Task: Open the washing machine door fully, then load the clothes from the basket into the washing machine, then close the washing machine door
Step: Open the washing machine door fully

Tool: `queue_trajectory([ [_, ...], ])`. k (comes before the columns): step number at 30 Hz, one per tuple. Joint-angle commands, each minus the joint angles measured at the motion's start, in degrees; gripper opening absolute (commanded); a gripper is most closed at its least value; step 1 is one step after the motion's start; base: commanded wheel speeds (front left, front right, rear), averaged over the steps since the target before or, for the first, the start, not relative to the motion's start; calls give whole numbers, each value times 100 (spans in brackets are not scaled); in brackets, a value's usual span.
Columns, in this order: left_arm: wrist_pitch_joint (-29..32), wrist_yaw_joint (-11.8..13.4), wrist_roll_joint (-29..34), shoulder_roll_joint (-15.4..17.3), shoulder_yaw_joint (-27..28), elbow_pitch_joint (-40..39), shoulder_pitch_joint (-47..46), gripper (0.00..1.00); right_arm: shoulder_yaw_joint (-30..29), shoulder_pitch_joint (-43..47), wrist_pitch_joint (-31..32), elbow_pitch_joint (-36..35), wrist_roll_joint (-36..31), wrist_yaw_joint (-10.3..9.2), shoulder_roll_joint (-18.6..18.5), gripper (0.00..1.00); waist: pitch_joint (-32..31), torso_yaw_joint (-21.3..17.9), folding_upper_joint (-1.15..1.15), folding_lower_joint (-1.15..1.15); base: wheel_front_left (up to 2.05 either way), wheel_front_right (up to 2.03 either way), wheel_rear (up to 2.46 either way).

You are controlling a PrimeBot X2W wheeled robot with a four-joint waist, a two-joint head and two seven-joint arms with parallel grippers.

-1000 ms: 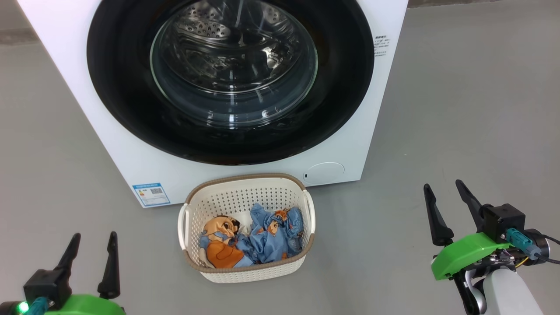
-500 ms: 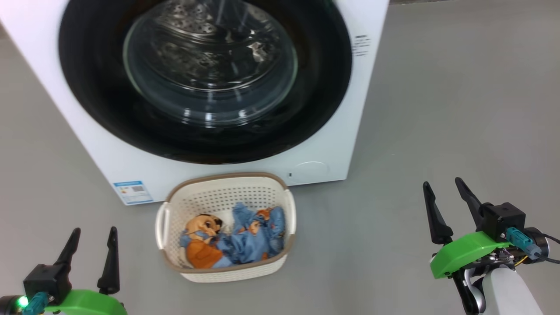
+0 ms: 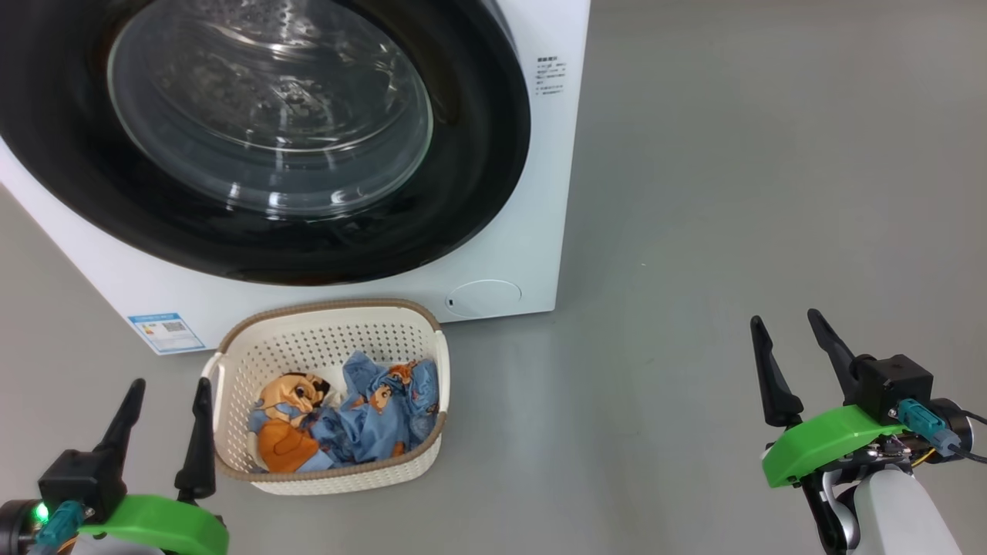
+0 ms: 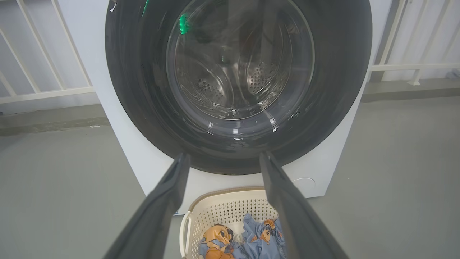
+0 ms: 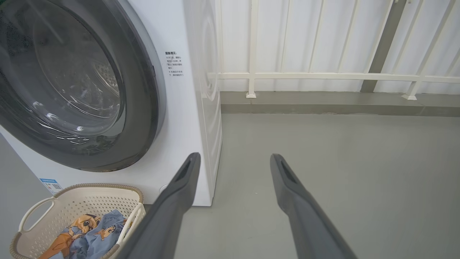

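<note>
Washing machine door point(image 3: 254, 139): shut flush on the front of the washing machine point(image 3: 540, 193), with the steel drum showing through the glass. Neither gripper touches it.
View shift: the machine and the basket point(image 3: 324, 307) sit further left in the head view than a second ago. They have slid together while both grippers keep their places in that view, so the head or waist has turned right. Nothing on the floor point(image 3: 732, 193) has moved.
Basket: on the floor just in front of the machine, below the door's lower rim and left of the round filter cap point(image 3: 484, 297).
Clothes point(image 3: 347, 424): all heaped in the basket, none loaded.
Left gripper point(image 3: 171, 381): fingers spread wide, empty, low and near the basket's left side.
Right gripper point(image 3: 784, 316): fingers spread wide, empty, over bare floor well to the right of the machine.
Meaning: opening has not begun. The turn probably sets the right arm up for the door's right edge.
</note>
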Motion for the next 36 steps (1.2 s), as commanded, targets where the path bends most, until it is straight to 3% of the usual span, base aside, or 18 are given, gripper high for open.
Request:
queue_trajectory([
  [1, -37, -8, -13, 177, 165, -177, -257, 100, 123, -189, -69, -155, 44, 9, 28, 100, 12, 10, 0, 0, 38, 38, -76],
  [23, -37, -9, 127, 89, 152, -455, -50, 100, 46, -136, -69, -165, 171, 9, 45, 100, -55, 37, 0, 0, 3, 3, -7],
  [36, -37, -9, 191, -134, 128, -739, 240, 100, 192, -415, -69, -285, 395, 9, 20, 100, 11, 182, 0, 0, 0, 0, 0],
])
